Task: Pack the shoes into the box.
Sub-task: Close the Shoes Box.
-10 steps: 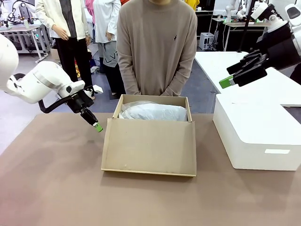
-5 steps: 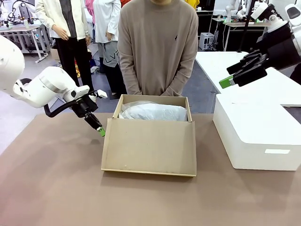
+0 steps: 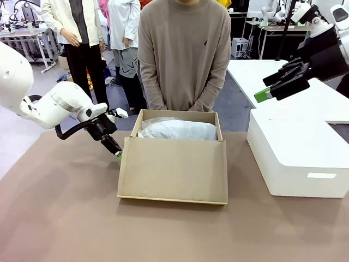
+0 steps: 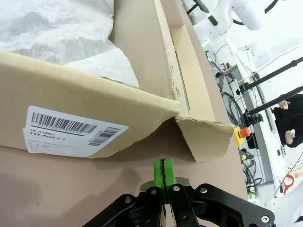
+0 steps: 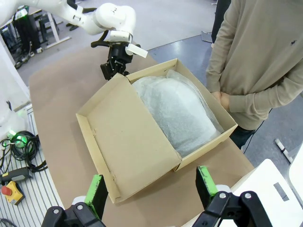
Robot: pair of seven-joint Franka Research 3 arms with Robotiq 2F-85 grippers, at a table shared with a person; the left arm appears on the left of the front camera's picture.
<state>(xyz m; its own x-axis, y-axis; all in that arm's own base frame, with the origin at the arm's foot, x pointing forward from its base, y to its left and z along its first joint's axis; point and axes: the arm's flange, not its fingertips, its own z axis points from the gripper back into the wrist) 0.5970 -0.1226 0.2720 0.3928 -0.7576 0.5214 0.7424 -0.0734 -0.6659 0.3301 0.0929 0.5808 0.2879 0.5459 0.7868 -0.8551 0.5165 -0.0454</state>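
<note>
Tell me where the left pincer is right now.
Front view: the left pincer is shut, low over the table at the box's left end, beside the lid's hinge corner.

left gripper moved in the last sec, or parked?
Yes. The shut left gripper has slid toward picture right and slightly down in the front view, closing on the left side of the cardboard shoebox, which stayed put. Its green tips now sit right at the box's flap corner.

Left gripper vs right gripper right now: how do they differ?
The left gripper has its jaws shut, empty; the right gripper has its jaws wide open. The left sits low at the cardboard box's left corner; the right hangs high above the white box. Both hold nothing.
</note>
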